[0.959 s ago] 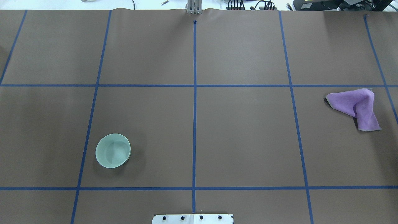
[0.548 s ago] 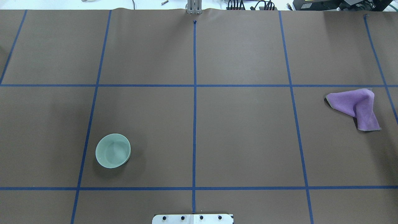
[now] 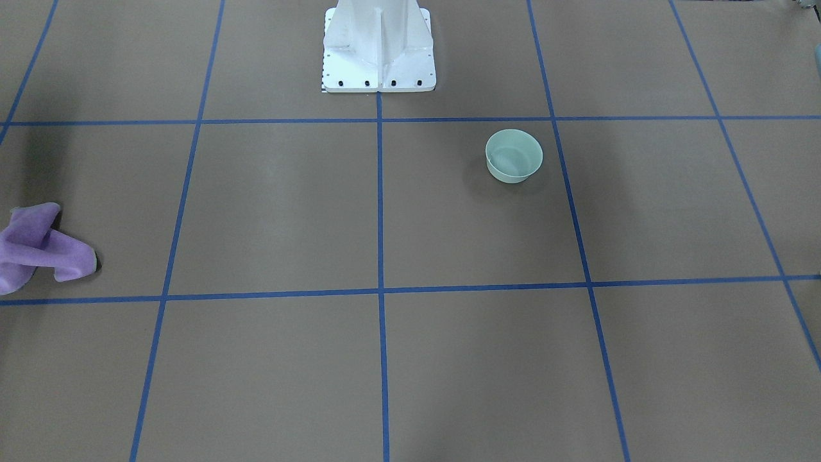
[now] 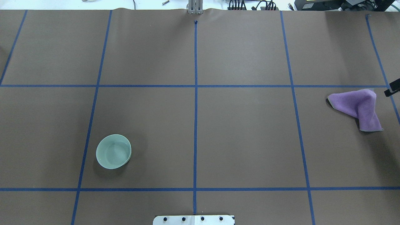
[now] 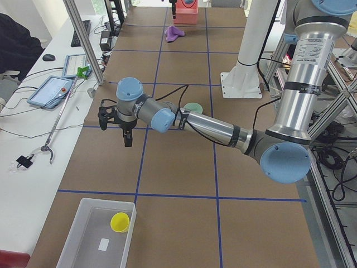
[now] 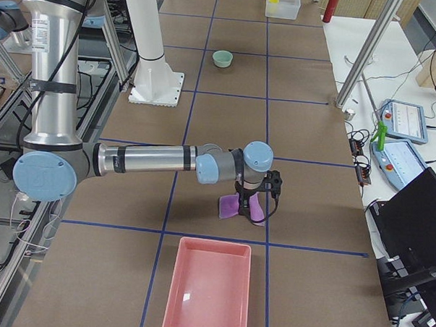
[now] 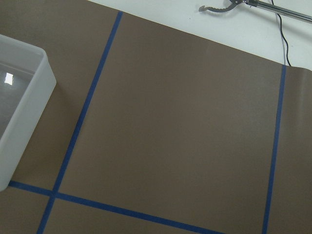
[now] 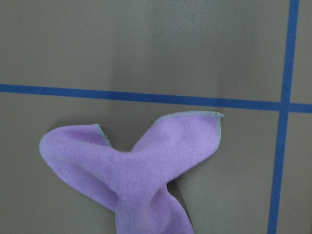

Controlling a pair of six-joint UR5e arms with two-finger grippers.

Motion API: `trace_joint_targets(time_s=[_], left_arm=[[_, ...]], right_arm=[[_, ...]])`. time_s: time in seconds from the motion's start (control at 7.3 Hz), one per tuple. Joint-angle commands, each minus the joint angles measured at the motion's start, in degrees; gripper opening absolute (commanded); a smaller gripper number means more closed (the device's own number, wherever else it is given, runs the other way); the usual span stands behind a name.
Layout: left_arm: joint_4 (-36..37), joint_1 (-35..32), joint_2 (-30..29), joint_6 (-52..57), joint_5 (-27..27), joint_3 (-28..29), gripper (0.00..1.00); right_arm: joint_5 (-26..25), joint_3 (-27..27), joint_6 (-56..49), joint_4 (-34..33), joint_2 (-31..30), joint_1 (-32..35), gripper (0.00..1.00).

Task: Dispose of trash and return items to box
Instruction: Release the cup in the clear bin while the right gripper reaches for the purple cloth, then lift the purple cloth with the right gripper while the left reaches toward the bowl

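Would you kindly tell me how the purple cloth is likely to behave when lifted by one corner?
The purple cloth lies in soft folds, so it will probably droop limply rather than hold shape. Its fleecy surface suggests it is light and unlikely to slip from a pinch. Pushed along the table, it would likely bunch up rather than slide whole.

Left end effector (image 5: 127,138) and right end effector (image 6: 244,204) both point downward on outstretched arms.

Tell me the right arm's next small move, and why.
Probably lower the right gripper straight onto the purple cloth: it hangs just above the cloth, which lies crumpled on the table, not yet gripped.
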Motion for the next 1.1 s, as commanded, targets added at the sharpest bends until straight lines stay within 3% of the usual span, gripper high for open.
trace_joint_targets(time_s=[0.0,0.41,0.55,0.69,0.96], left_arm=[[-0.17,2.52,3.23,-2.57,0.22,-3.91,0.99],[-0.35,5.6,5.88,-4.69,0.22,-7.44,0.99],[-0.35,7.26,5.88,-5.04,0.22,-7.88,0.99],[-0.35,9.37,5.88,-6.7,0.22,-8.23,0.99],[-0.44,16.21,5.36,-7.33,2.92,-9.1,0.97]], right_arm=[[-0.99,-7.95,1.72,7.51,3.58,-3.33,1.0],[-1.08,-9.47,1.98,8.16,4.73,-7.9,1.0],[-1.08,-9.47,1.98,8.16,4.73,-8.7,0.89],[-0.56,-9.56,1.81,8.25,5.08,-8.88,0.04],[-0.99,-7.64,1.81,8.25,5.26,-8.62,0.0]])
